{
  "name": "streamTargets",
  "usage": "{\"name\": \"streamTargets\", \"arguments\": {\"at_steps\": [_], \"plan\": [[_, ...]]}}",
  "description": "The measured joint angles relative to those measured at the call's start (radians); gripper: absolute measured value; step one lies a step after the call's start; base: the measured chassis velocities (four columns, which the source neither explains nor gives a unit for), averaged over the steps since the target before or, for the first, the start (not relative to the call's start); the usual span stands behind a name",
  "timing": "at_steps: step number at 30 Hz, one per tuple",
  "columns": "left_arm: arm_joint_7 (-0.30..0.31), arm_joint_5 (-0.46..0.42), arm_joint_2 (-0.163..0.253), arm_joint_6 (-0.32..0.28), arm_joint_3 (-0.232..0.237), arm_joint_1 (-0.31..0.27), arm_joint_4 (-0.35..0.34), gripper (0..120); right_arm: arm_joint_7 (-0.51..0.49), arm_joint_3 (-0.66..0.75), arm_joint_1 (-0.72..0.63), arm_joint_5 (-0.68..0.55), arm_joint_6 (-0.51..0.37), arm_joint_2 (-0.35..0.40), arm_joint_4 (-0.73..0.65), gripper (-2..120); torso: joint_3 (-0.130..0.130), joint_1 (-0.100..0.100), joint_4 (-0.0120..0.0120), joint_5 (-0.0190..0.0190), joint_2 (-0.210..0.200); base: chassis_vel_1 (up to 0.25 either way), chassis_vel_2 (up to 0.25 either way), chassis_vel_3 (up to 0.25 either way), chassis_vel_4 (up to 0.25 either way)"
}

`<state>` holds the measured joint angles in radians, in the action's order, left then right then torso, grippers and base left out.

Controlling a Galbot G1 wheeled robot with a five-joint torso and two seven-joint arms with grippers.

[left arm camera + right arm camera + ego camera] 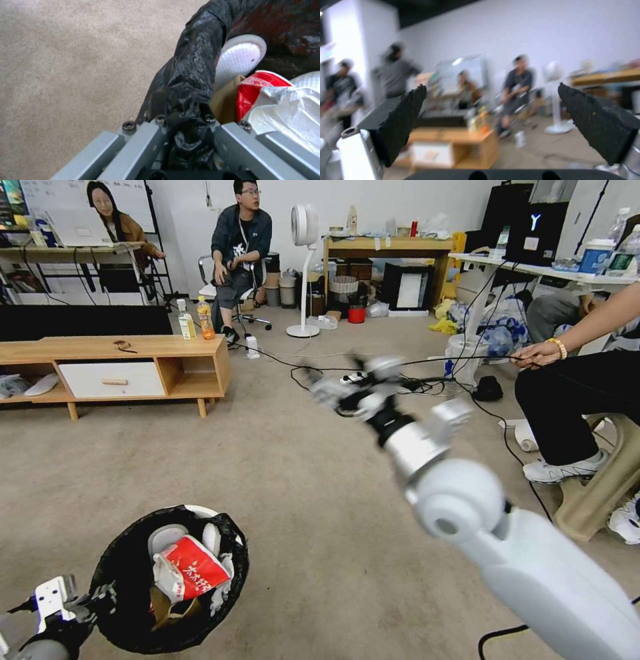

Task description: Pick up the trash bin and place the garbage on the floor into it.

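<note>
The trash bin (127, 593) is set at the near left on the floor (280, 493); the garbage (190, 570) is held inside it, with a packet uppermost and cardboard beneath; the left end effector (186, 125) is clamped on the bin's near rim, one finger inside and one outside; the right end effector (343, 380) is held out ahead, well apart from the bin and above the floor, with its pads (403, 120) set wide; a low cabinet (133, 363) is placed at the far left; a fan (305, 273) is stood behind it, to the right.

beige carpet floor (280, 500), black cables (400, 383) lying across it
</note>
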<state>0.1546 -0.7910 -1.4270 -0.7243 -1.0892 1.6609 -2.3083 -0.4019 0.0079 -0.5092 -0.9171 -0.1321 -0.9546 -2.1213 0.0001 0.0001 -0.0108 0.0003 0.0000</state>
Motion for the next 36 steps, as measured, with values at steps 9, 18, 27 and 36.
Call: {"name": "streamTargets", "arguments": {"at_steps": [9, 18, 27, 36], "plan": [[-0.003, 0.022, -0.016, 0.001, 0.022, -0.002, -0.014, 1, -0.002, 0.428, -0.342, 0.141, 0.049, 0.039, -0.115, 100, 0.0, 0.0, -0.0007, 0.0003, 0.0, 0.0, 0.0, 0.0, 0.0], [-0.021, 0.066, -0.024, 0.004, 0.039, 0.005, -0.026, 1, 0.039, 0.599, -0.629, 0.326, 0.073, 0.015, -0.211, 100, 0.0, 0.0, -0.0002, -0.0003, 0.0, 0.0, 0.0, 0.0, 0.0], [-0.038, 0.093, -0.041, 0.008, 0.047, 0.016, -0.049, 1, 0.045, 0.608, -0.881, 0.576, 0.098, -0.093, -0.25, 100, 0.0, 0.0, -0.0001, -0.0002, 0.0, 0.0, 0.0, 0.0, 0.0], [-0.056, 0.129, -0.054, 0.014, 0.065, 0.016, -0.054, 1, 0.046, 0.582, -0.979, 0.711, 0.109, -0.191, -0.263, 100, 0.0, 0.0, -0.0002, -0.0005, 0.0, 0.0, 0.0, 0.0, 0.0]]}}
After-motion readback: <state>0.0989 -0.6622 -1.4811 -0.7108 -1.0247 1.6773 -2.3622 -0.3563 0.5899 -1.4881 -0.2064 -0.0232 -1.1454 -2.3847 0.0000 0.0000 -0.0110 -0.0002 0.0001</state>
